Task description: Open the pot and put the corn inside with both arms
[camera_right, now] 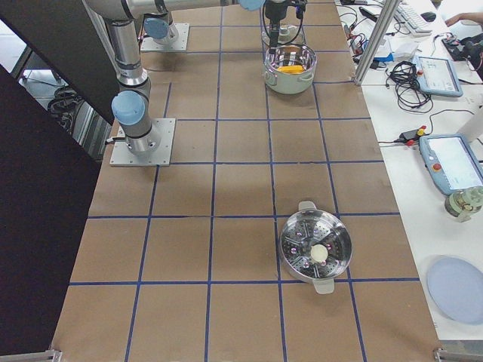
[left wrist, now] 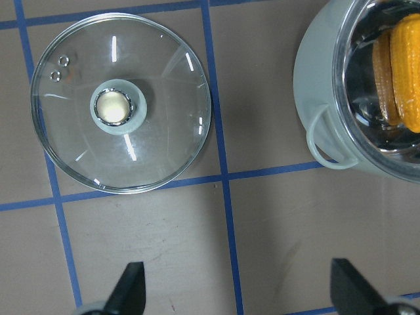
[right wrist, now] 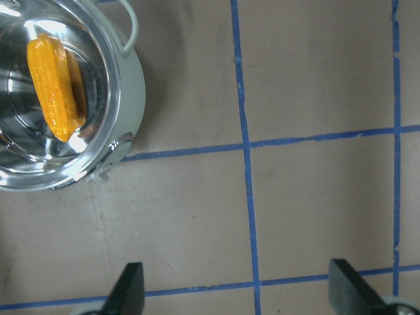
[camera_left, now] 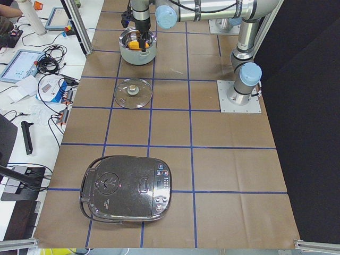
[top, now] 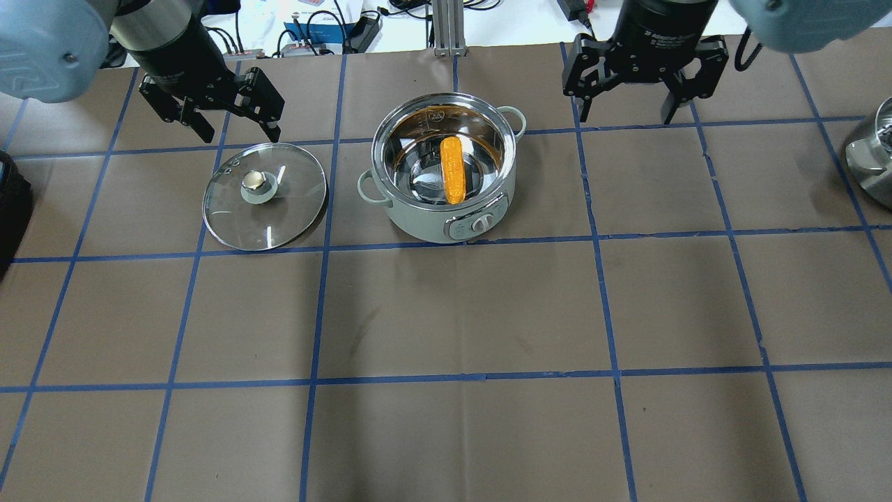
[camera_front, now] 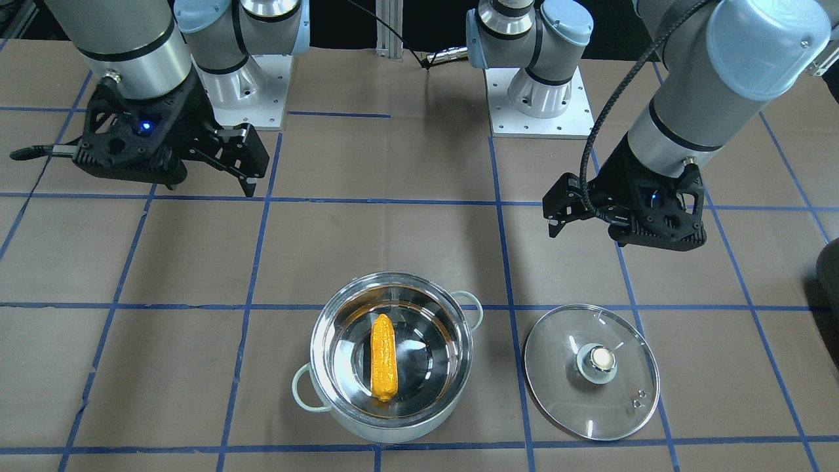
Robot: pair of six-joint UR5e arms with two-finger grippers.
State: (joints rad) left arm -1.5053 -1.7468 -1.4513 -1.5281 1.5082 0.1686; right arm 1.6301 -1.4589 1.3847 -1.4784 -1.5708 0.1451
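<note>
Your left gripper (top: 240,131) hangs open above the table (top: 460,314). In its wrist view the two fingertips stand wide apart with only bare brown paper between them, so it holds nothing. Your right gripper (top: 627,115) is in the same state, spread wide and empty, raised off the surface on the other side.

Moving outward from the left gripper, the glass lid (top: 293,188) lies flat on the table, knob up, just beside the pot (top: 411,219) and apart from it. The left gripper is plainly the nearer one to that lid, while the right is well apart from it, across the pot.

The pot stands open and upright between the two grippers. Sideways, neither arm is clearly closer to it. The corn (top: 452,169) rests inside on the mirrored bottom. Its long axis runs front to back as the robot faces, not toward either arm, and the shiny wall beside it shows its reflection.

Judging from how things lie, the lid is off and the corn is in, so the task looks finished and no grasp remains for you to line up. If you move at all, it would be to draw both arms clear. The thing to mind then is the left gripper's path over the lid's rim.
</note>
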